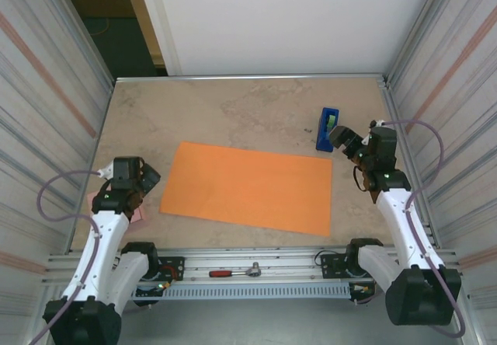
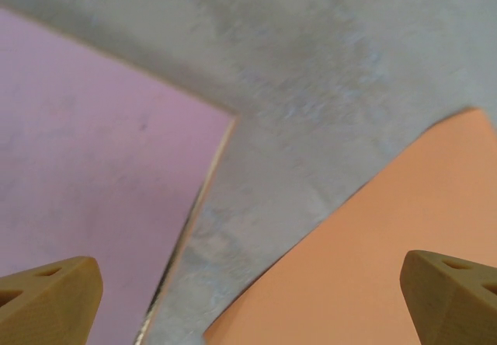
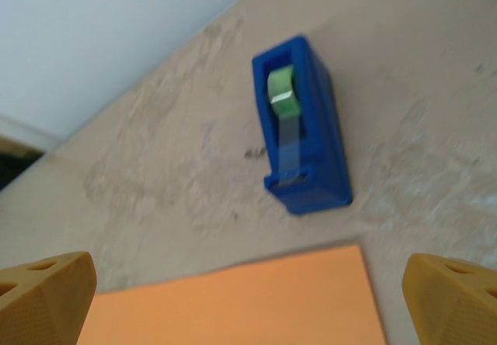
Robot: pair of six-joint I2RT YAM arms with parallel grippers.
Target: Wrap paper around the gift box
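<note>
On the near rail, a red-handled tool (image 1: 233, 272). Just beyond, at the left edge of the tabletop (image 1: 233, 112), the left claw (image 1: 146, 177), jaws spread wide and gripping nothing, above the strip of bare surface between the pink gift box (image 1: 138, 214) and the orange paper (image 1: 248, 187). Box mostly hidden under the arm; paper flat in the middle, near the box but not touching. Farther right, the right claw (image 1: 342, 137), likewise wide apart and empty, facing the blue tape dispenser (image 1: 328, 129) just past the paper's far right corner.
</note>
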